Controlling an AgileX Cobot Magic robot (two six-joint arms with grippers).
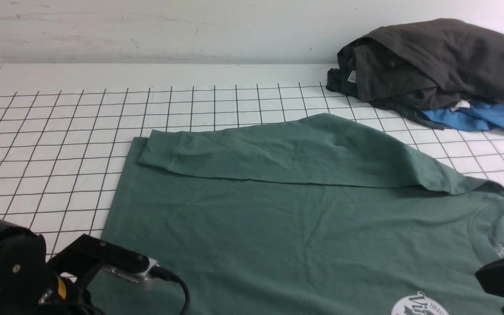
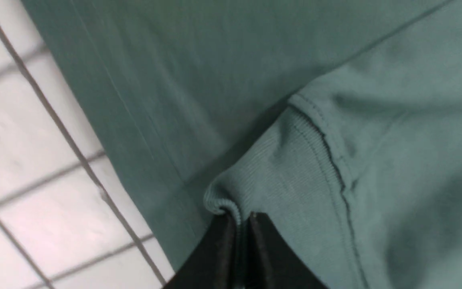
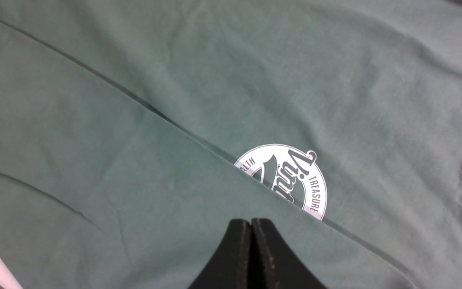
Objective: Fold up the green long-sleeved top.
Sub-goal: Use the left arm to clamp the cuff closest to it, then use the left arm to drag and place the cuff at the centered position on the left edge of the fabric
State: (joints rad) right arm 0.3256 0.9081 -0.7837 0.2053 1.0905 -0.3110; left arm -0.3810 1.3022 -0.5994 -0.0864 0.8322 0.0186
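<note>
Two grippers: our left gripper (image 2: pixel 242 217) pinches the ribbed cuff (image 2: pixel 279 168) of the green long-sleeved top (image 1: pixel 278 218) lying on the checked table (image 1: pixel 59 131); our right gripper (image 3: pixel 251 224) is closed tight over it.

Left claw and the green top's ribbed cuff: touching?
Touching. The left wrist view shows the left claw shut on the rolled edge of the ribbed cuff of the green top, with fabric pinched between its tips.

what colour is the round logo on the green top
The logo is white with dark lettering; the right wrist view shows it best.
</note>
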